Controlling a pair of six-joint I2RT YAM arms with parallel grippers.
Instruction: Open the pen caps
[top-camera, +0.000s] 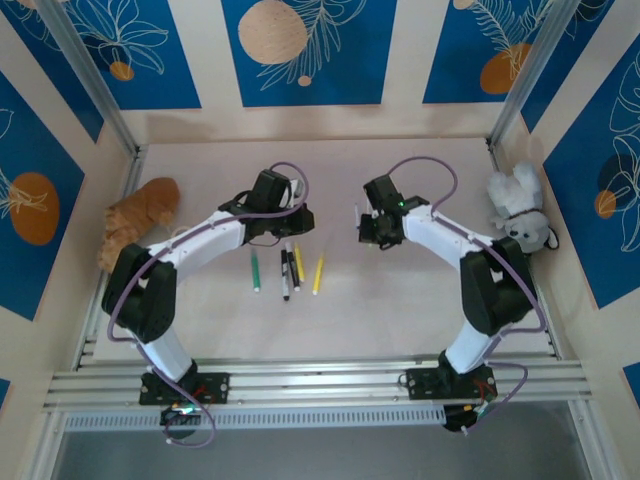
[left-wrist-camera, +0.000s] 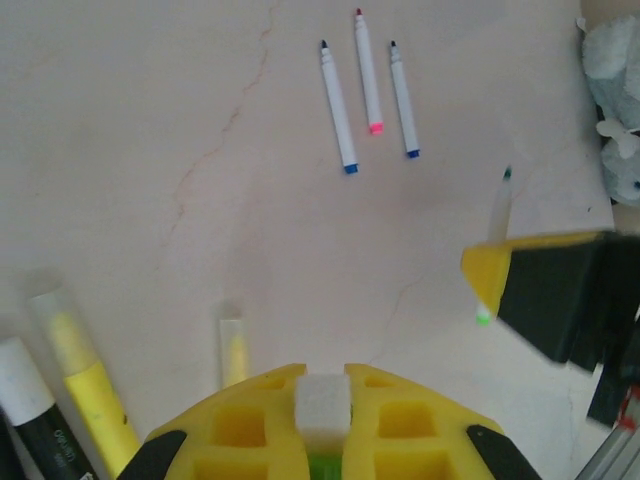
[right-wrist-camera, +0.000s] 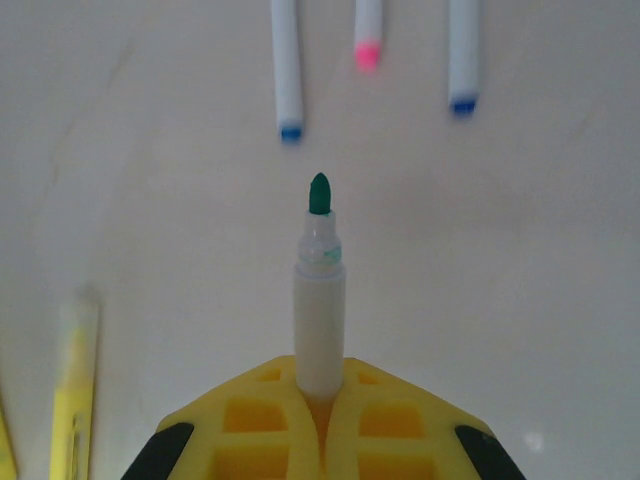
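Over the table (top-camera: 400, 170), open surface toward its far edge.
Right gripper (right-wrist-camera: 320, 378) clamps an uncapped pen (right-wrist-camera: 320, 290); left gripper (left-wrist-camera: 322, 385) pinches a pen cap (left-wrist-camera: 322, 408).

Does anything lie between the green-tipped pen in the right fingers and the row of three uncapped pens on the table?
Nothing visible does. In the right wrist view, bare table lies between the green-tipped pen, held by the right gripper, and the three uncapped pens.

white arm links (top-camera: 205, 238) with black joints (top-camera: 150, 295) and bases (top-camera: 185, 386), looping purple cables (top-camera: 110, 305), yellow fingers (left-wrist-camera: 240, 430) moulded with square pockets
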